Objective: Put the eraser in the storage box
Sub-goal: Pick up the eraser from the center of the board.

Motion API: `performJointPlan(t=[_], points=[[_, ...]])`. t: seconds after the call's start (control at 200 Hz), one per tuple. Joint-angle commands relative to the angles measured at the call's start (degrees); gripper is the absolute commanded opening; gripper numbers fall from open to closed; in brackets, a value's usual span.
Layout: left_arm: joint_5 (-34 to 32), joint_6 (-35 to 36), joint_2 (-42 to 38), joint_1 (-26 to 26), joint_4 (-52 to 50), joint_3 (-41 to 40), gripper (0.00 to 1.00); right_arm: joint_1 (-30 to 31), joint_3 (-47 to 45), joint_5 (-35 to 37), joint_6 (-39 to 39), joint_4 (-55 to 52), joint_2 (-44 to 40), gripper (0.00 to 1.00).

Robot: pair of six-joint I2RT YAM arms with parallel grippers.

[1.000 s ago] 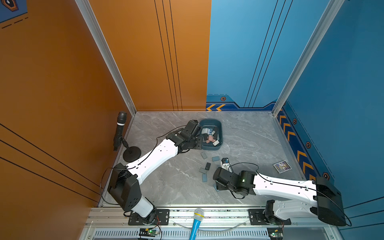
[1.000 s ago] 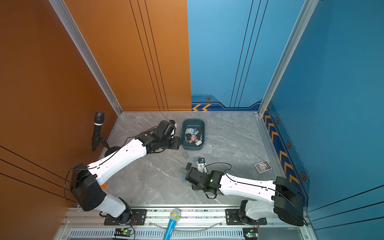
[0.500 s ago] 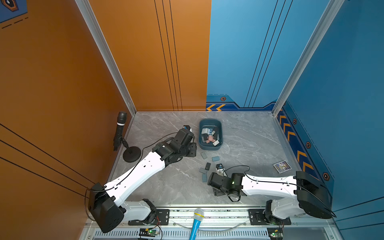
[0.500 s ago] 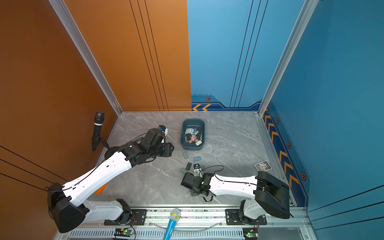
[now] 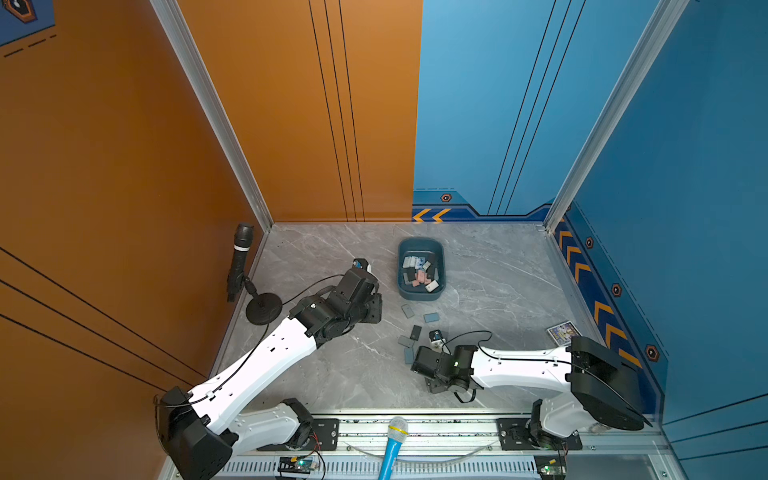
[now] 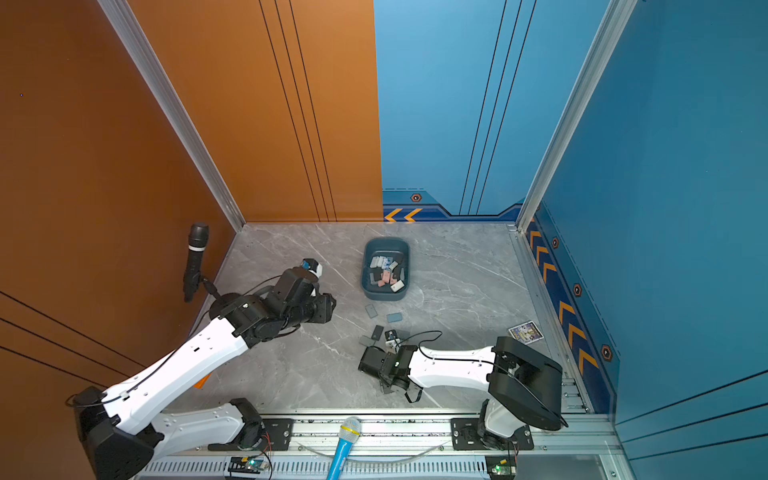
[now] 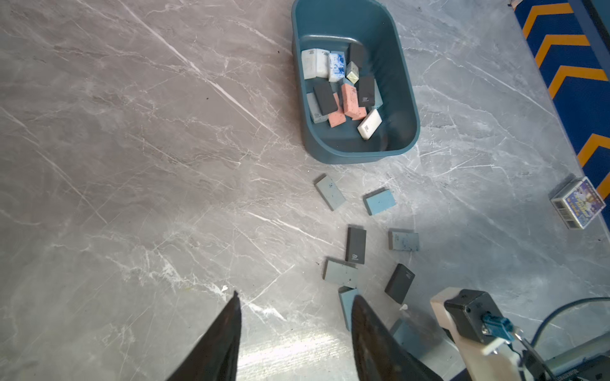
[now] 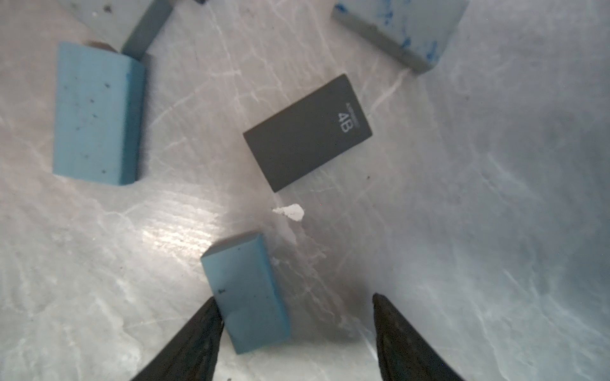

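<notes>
1. Erasers (image 7: 330, 196) lay loose on the marble (image 7: 132, 165) right of my left gripper (image 7: 294, 295), whose fingers stood spread.
2. Behind them the storage box (image 7: 356, 155) held a heap of mixed erasers (image 7: 350, 99).
3. My right gripper (image 8: 294, 297) hung low over a light-blue eraser (image 8: 244, 293) lying on the marble, fingers spread either side of it.
4. A black 4B eraser (image 8: 307, 132) lay just beyond the tips.
</notes>
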Motion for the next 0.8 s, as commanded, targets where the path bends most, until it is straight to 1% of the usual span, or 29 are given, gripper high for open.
performJointPlan(t=[0.0, 0.095, 0.225, 0.406, 0.606, 0.651, 0.756, 0.791], points=[[-1.8, -0.9, -1.1, 0.1, -1.1, -1.3, 0.55, -0.7, -0.2, -0.5, -1.0, -1.0, 1.0, 0.71], [-1.8, -0.9, -1.1, 0.2, -1.1, -1.7, 0.54, -0.9, -1.0, -1.9, -0.8, 0.8, 1.1, 0.65], [-1.8, -0.8, -1.0, 0.6, -1.2, -1.8, 0.55, -0.8, -0.8, -3.5, -0.8, 2.3, 2.7, 0.53], [-1.7, -0.8, -0.8, 1.1, -1.1, -1.8, 0.55, -0.5, 0.3, -4.3, -1.0, 2.6, 4.6, 0.36], [-1.5, -0.8, -0.5, 1.8, -1.1, -1.8, 0.55, -0.7, 1.5, -3.8, -1.3, 1.4, 4.0, 0.20], [-1.5, -0.7, -0.4, 2.0, -1.1, -1.8, 0.54, -0.8, 1.6, -3.8, -1.4, 1.1, 3.6, 0.19], [-1.4, -0.5, -0.1, 2.4, -1.1, -1.8, 0.55, -1.3, 2.2, -3.7, -1.7, 0.0, 2.6, 0.18], [-1.3, -0.4, 0.0, 2.6, -1.1, -3.5, 0.55, -1.5, 2.5, -3.7, -1.9, -0.3, 2.1, 0.18]])
